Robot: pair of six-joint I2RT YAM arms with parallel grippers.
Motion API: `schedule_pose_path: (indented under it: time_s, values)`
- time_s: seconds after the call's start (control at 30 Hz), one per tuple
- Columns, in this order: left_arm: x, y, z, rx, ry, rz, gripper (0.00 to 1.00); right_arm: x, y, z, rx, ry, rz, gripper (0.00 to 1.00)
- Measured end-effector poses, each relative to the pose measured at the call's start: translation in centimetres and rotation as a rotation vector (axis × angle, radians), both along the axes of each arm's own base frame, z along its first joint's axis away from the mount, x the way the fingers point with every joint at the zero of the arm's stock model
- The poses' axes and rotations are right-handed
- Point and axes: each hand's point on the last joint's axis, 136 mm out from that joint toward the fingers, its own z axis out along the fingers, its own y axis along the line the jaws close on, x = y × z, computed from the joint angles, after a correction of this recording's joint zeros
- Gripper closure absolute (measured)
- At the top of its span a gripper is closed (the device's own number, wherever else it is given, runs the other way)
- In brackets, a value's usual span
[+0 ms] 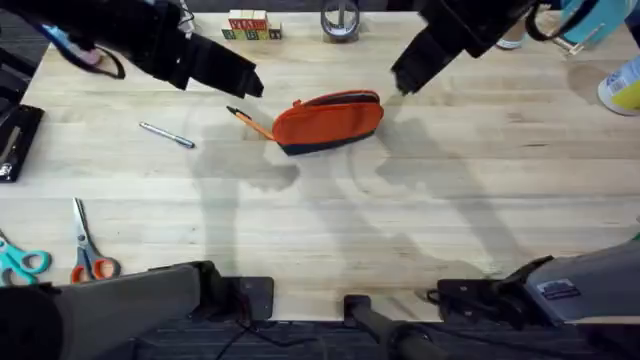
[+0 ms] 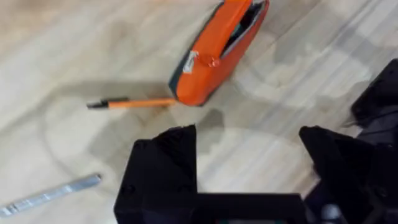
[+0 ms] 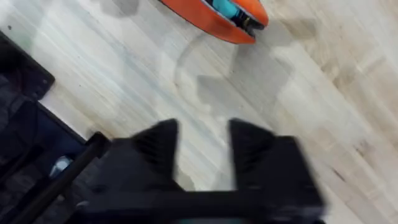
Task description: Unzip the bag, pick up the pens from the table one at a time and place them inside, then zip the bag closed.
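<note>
Pale plank table, orange bag, scissors

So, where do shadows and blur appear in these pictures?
Overhead: soft arm shadows fall on the table near the bag, and both raised arms look blurred. Left wrist: the left pincer is blurred. Right wrist: the right pincer is blurred.

We note the bag, an orange pouch with a dark navy base, lying on its side mid-table, its top zipper open to the lining. The orange pen with its black end lies touching the bag's left end. The slim silver-grey pen lies well apart, farther left on bare wood.
</note>
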Motion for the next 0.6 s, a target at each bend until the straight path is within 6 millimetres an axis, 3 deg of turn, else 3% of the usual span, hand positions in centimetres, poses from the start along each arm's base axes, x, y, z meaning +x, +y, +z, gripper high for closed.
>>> schedule_pose_path:
  time_s: [0.07,0.1,0.4,0.6]
  values:
    - [-0.7,0.0,-0.1,-0.004,0.047,0.032,0.006,0.2,0.1,0.1,0.003,-0.011,0.011,0.899]
    - [-1.0,0.0,-0.2,-0.006,0.068,0.043,0.006,0.3,0.1,0.1,0.005,-0.017,0.013,0.953]
    - [-1.4,0.1,-0.3,-0.014,0.120,0.084,0.006,1.9,-1.8,0.3,0.012,-0.045,0.031,0.970]
    - [-1.4,0.1,-0.3,-0.015,0.122,0.087,0.007,2.7,-3.2,0.7,0.123,-0.041,0.097,0.969]
